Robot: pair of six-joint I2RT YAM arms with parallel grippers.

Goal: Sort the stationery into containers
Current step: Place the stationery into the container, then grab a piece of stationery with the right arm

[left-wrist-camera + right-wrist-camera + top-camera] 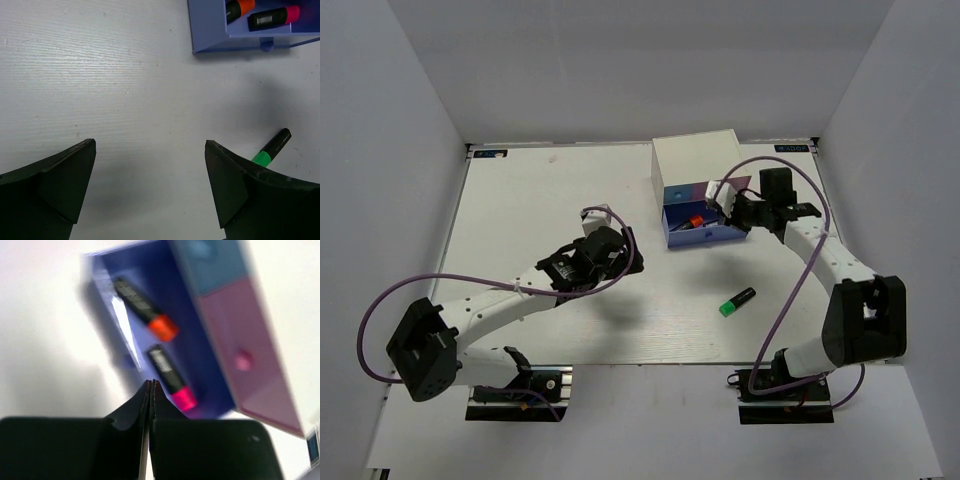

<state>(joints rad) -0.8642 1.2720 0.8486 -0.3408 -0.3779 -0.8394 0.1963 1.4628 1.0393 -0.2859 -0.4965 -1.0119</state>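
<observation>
The white box (695, 158) stands at the back right with a blue drawer (672, 232) pulled open. The orange-capped highlighter (146, 308) and the pink-capped highlighter (171, 377) lie in the drawer (207, 360); both also show in the left wrist view, orange (239, 7) and pink (274, 17). The green-capped highlighter (738, 301) lies loose on the table in front of the box, also seen from the left wrist (271, 148). My right gripper (151, 383) is shut and empty just above the drawer. My left gripper (150, 150) is open and empty over bare table. The pink cylinder and the grey-blue piece are out of view.
The box's shut fronts, one pink (239, 352) and one blue (207, 260), sit beside the open drawer. White walls close in the table (540, 200) on the left, back and right. The right arm's purple cable (790, 290) loops over the table's right side.
</observation>
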